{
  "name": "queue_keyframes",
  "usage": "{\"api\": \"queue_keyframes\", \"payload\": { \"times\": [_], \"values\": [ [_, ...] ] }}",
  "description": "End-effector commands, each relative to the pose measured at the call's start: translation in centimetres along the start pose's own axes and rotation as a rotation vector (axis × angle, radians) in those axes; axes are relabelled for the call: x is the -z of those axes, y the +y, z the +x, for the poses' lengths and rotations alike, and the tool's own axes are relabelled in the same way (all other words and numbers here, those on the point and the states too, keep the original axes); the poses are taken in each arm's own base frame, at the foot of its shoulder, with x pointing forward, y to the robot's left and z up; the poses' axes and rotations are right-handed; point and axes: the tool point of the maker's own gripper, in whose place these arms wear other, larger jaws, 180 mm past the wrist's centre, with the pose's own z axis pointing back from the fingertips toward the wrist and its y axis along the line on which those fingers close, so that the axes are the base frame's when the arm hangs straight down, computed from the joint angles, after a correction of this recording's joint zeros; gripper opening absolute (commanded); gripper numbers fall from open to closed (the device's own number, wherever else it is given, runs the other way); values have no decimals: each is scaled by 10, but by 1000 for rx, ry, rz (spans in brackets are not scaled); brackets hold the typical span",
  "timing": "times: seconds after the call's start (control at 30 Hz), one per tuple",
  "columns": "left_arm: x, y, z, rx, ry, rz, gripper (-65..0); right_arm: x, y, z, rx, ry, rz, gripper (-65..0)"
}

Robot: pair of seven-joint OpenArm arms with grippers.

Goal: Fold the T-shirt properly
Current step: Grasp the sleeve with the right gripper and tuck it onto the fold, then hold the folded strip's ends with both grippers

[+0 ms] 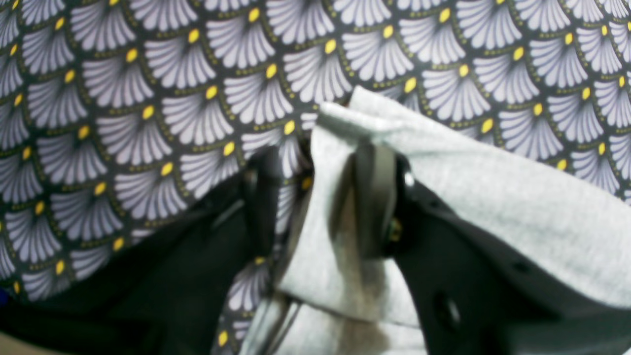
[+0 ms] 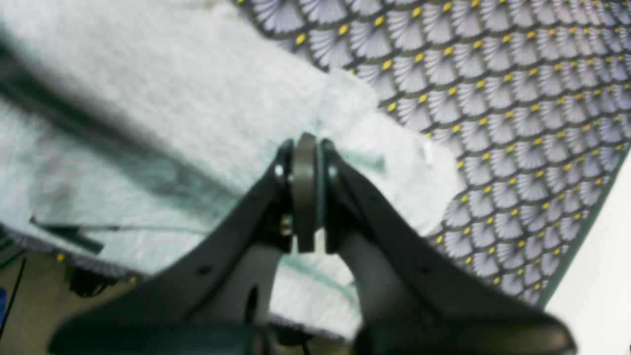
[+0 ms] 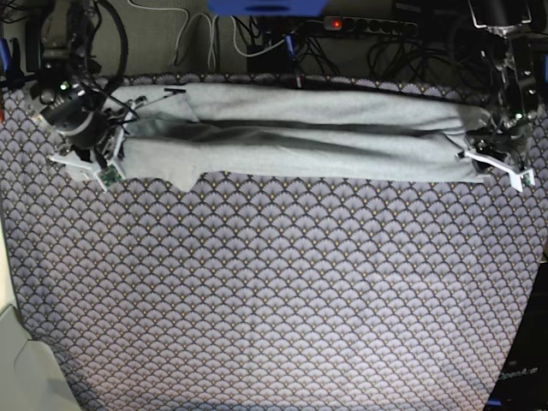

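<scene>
Grey T-shirt (image 3: 300, 128) spans the counter's far edge; right pincer (image 2: 305, 148) clamps one end and left pincer (image 1: 323, 197) is part open at the other.

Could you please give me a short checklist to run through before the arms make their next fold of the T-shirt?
1. Right claw shut on the T-shirt: ok, cloth is pinched at its tips.
2. Left claw gripping the shirt: cannot tell, cloth drapes over one finger and the jaws stand apart.
3. Shirt stretched between both arms: ok, a long band in the base view.
4. Shirt free of wrinkles: not ok, dark creases run along it.
5. Patterned cloth lying flat in front: ok.
</scene>
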Motion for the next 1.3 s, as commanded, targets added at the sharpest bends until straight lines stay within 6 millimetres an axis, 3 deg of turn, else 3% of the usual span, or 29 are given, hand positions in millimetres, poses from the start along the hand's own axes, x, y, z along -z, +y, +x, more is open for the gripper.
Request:
{"api": "queue_keyframes", "payload": {
  "times": [0.0, 0.3, 0.57, 0.97, 1.27],
  "values": [
    [-2, 4, 6, 16, -4, 5, -399, -5, -5, 2, -4, -10, -20, -650],
    [-2, 5, 5, 18, -3, 8, -399, -7, 12, -17, 9, 27, 16, -650],
    [-2, 4, 6, 20, -4, 6, -398, -12, -3, -34, 75, 61, -31, -650],
    [-2, 5, 4, 19, 0, 8, -397, -11, 0, -38, 74, 77, -23, -650],
    [-3, 4, 6, 18, -5, 4, -397, -1, -9, -68, 104, 308, -14, -650]
  ]
}}
